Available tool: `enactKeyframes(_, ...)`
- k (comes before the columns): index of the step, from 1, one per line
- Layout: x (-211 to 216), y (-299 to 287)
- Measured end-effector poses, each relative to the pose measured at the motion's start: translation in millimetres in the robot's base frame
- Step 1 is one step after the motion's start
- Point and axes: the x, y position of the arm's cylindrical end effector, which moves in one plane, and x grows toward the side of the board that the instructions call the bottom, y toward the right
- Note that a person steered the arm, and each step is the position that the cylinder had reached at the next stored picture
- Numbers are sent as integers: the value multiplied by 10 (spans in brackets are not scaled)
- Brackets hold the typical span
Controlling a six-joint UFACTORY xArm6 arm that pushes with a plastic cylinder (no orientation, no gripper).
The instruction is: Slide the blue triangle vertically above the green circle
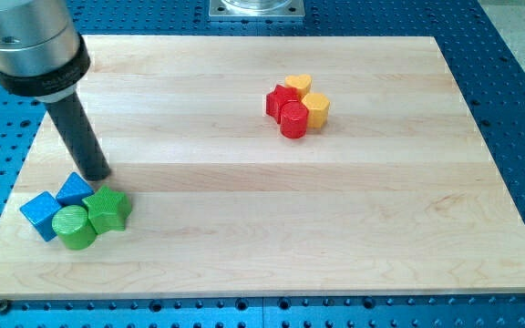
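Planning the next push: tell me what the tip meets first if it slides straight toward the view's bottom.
Probably the small blue triangular block: my tip sits just above its upper right edge. The green star-shaped block lies right behind; depth makes the order uncertain.

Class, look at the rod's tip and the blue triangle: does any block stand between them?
Nothing visible does. My tip sits directly at the blue triangle, on its upper right edge. The green circle lies below the triangle, beside the green star.

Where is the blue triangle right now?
The blue triangle sits at the view's lower left, touching the green circle below it and the blue cube; my tip is just upper right of it.
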Motion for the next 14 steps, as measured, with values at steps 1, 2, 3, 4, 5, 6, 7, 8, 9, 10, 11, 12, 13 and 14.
enactKeyframes(1,0,-114)
enactKeyframes(2,0,-144)
enactKeyframes(3,-37,-144)
enactKeyframes(4,-93,-144)
enactKeyframes(5,-150,-144)
enactKeyframes(6,-198,-144)
enactKeyframes(7,-249,-144)
enactKeyframes(8,-296,-144)
enactKeyframes(9,-344,-144)
enactKeyframes(10,-386,-143)
enactKeyframes(11,-413,-138)
enactKeyframes(12,-441,-135)
enactKeyframes(13,-466,-132)
enactKeyframes(14,-489,-126)
